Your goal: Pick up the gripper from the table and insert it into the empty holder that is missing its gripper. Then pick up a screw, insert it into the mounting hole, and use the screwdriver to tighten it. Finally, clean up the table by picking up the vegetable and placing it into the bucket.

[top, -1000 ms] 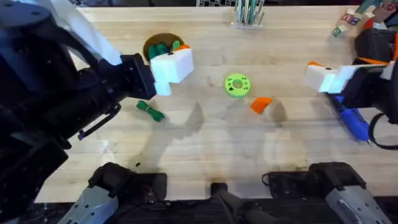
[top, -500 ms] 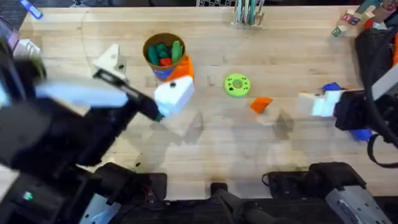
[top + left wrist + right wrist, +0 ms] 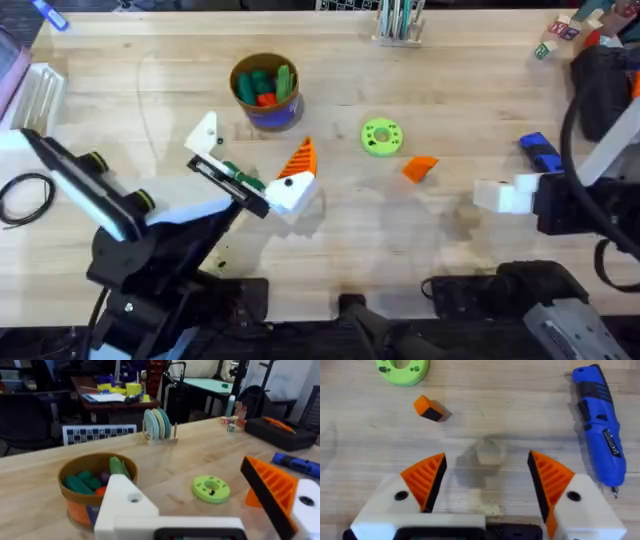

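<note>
Orange and loose, a gripper's finger pad is lying on the wooden table (image 3: 450,90) just right of the flat green disc (image 3: 381,136), with nothing touching it. The left gripper (image 3: 250,175) is hovering low near the table's middle with its fingers spread wide: one white holder (image 3: 204,133) is sitting bare, while the other finger is carrying its orange pad (image 3: 299,158). A dark green vegetable (image 3: 243,178) is lying between them. The bucket (image 3: 265,90) is standing behind, already holding toy vegetables. The right gripper (image 3: 485,485) is hanging over bare wood, its fingers parted and holding nothing, with the blue screwdriver (image 3: 600,422) lying beside it.
</note>
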You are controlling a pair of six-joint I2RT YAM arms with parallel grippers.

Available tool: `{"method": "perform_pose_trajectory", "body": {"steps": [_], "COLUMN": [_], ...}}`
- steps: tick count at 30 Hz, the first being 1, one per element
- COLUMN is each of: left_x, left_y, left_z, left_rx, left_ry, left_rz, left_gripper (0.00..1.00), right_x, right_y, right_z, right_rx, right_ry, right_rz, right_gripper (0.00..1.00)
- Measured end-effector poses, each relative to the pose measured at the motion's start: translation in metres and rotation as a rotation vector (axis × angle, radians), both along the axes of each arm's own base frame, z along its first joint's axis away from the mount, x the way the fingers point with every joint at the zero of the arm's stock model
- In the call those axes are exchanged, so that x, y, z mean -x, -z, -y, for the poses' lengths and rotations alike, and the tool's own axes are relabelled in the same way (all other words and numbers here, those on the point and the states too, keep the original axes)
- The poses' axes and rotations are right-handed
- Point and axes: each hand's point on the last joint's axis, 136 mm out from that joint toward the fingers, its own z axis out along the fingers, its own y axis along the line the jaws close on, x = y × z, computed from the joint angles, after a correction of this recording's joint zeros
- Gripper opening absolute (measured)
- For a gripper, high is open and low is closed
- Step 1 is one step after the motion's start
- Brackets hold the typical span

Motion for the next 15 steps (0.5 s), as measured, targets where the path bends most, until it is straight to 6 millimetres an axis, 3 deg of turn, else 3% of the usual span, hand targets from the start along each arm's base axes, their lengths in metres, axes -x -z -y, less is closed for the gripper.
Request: {"method": "perform_pose_trajectory", "body": {"steps": [4,15], "left_x": [0.0,0.001], "left_y": [0.037,0.039], "left_z": [0.002,0.002], "left_rx": [-0.055,-0.059], "left_ry": [0.009,0.015], "left_rz": [-0.144,-0.154], "left_gripper": [0.993,0.993], "right_x": [0.0,0.0], "right_y": [0.0,0.0], "right_z": [0.0,0.0], "right_rx": [0.0,0.0], "right_ry": [0.0,0.0], "right_rz": [0.001,0.0], "right_gripper": [0.991,0.991]}}
